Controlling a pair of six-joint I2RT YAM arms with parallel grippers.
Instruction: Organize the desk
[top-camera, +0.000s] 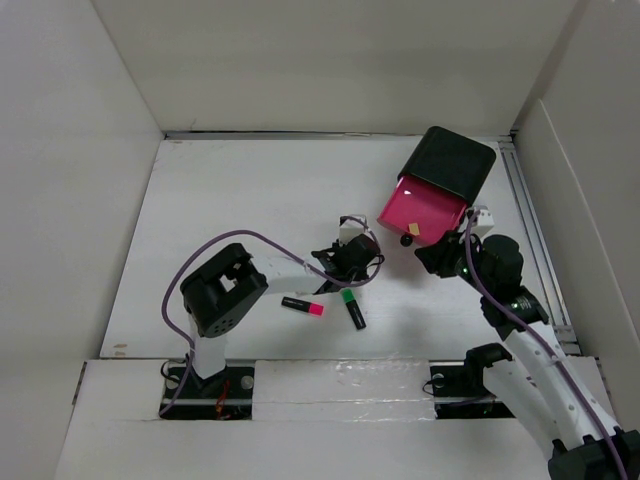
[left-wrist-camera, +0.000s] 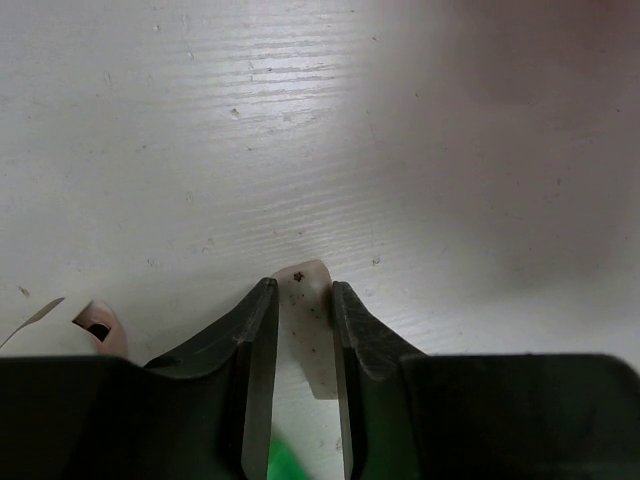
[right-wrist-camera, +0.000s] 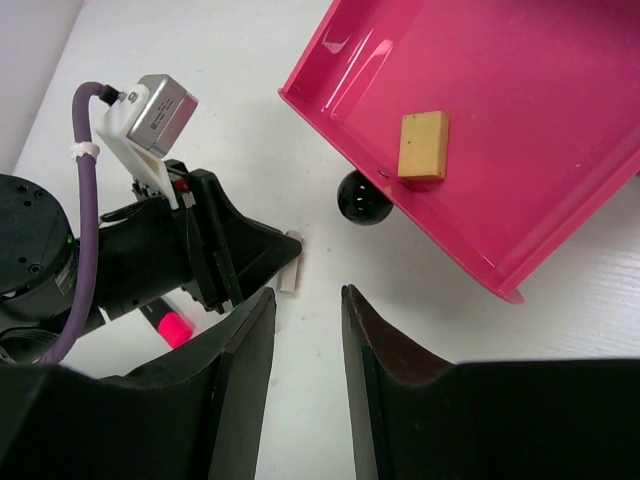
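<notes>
Beneath the left pincer (left-wrist-camera: 304, 290), clasping a pale block (left-wrist-camera: 308, 345), lies the desk (left-wrist-camera: 300, 120).

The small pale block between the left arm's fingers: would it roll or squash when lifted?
The pale block looks flat-sided, so it likely won't roll. Being small, it's probably light. It resembles an eraser, so perhaps grippy and slightly soft.

We found the white desk (top-camera: 230, 200) carrying a black box (top-camera: 455, 160) at its far right, its pink drawer (top-camera: 420, 212) open. Near the middle lay a pink-tipped marker (top-camera: 302, 306), a green-capped marker (top-camera: 353, 309) and a small pale block (right-wrist-camera: 289, 275).
</notes>
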